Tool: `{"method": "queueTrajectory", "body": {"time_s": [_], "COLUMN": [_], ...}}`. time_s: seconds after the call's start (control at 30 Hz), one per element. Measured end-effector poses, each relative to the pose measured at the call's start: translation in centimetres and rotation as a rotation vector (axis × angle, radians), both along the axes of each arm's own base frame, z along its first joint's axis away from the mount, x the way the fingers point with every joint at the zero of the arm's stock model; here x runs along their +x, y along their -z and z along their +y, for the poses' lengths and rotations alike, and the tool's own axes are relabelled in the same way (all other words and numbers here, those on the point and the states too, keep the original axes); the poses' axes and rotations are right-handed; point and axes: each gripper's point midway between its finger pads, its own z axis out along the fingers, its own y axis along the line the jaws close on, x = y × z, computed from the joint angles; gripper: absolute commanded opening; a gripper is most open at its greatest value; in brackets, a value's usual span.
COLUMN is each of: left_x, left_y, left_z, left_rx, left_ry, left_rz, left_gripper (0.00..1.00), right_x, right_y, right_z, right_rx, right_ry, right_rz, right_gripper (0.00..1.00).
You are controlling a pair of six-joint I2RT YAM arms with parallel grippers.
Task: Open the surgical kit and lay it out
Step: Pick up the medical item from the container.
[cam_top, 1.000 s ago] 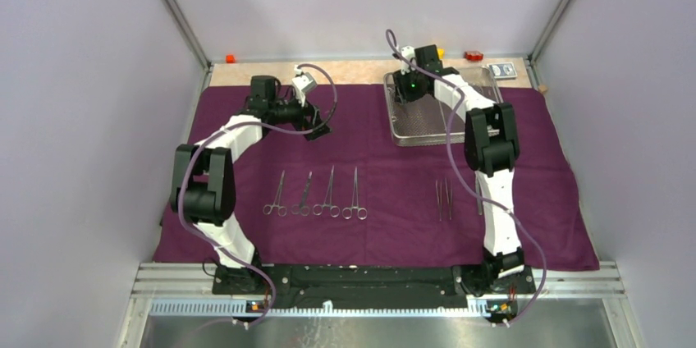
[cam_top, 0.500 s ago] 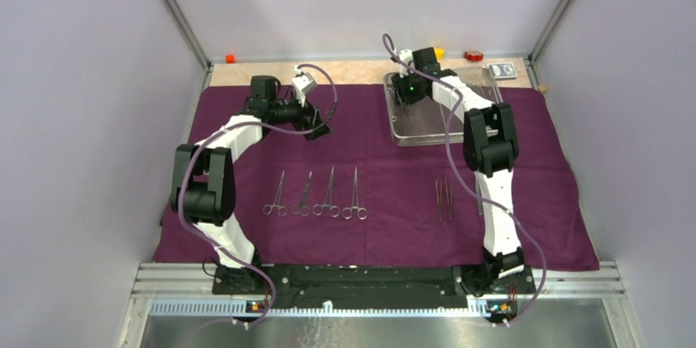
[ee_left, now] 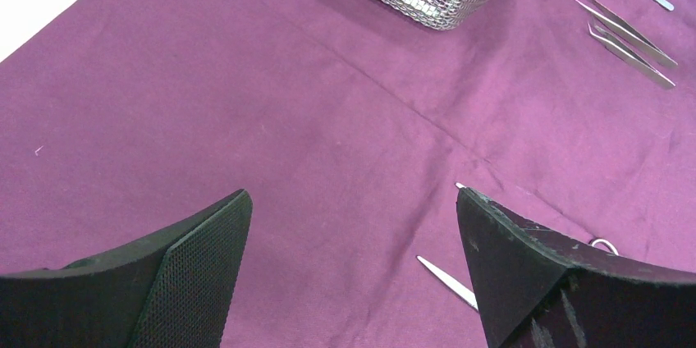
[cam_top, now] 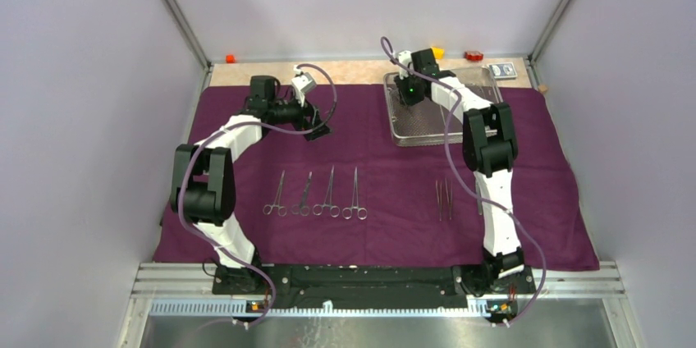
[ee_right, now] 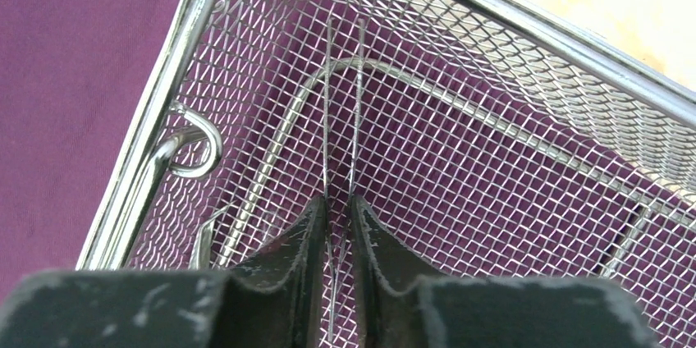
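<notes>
The dark purple cloth wrap lies spread flat. Several ring-handled clamps lie in a row near the front, with tweezers to their right. At the back right stands the wire-mesh tray. My right gripper reaches into the tray's far left corner, shut on thin steel tweezers that point away along the mesh. A ring handle lies beside it. My left gripper hovers open above bare cloth, with a clamp tip near its right finger.
Behind the cloth runs a pale wood strip with an orange block, a yellow block, a red block and a blue-white card packet. Grey walls enclose the left, right and back sides.
My right gripper has shifted slightly toward the tray's far left corner and its jaws have narrowed onto the tweezers. The left arm has not moved.
</notes>
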Motion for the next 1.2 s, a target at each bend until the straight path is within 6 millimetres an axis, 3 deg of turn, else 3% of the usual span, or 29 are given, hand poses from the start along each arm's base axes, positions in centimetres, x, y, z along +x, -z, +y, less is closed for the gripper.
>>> {"method": "queueTrajectory", "body": {"time_s": [0.23, 0.43, 0.53, 0.87, 1.07, 1.2], "left_x": [0.7, 3.2, 3.7, 4.2, 3.7, 2.4], "left_y": [-0.1, -1.0, -1.6, -3.3, -5.0, -6.6], "left_z": [0.5, 1.1, 1.3, 0.5, -2.0, -5.0], "left_rx": [0.023, 0.059, 0.064, -0.009, -0.115, -0.181], "left_ry": [-0.044, -0.105, -0.125, -0.152, -0.099, -0.021], "left_rz": [0.006, 0.009, 0.015, 0.079, 0.143, 0.156], "left_gripper": [0.99, 0.99, 0.99, 0.99, 0.99, 0.99], "right_x": [0.0, -1.1, -1.9, -4.4, -7.8, -10.1], "right_y": [-0.1, -0.8, -2.4, -10.3, -12.4, -14.0], "right_z": [-0.3, -1.1, -1.8, -3.7, -3.0, -1.6], "right_rx": [-0.009, -0.018, -0.017, 0.020, 0.111, 0.218], "right_ry": [0.015, 0.039, 0.053, 0.084, 0.029, -0.025], "right_rz": [0.000, 0.022, 0.014, -0.104, -0.106, -0.115], "right_gripper": [0.06, 0.02, 0.01, 0.00, 0.00, 0.00]}}
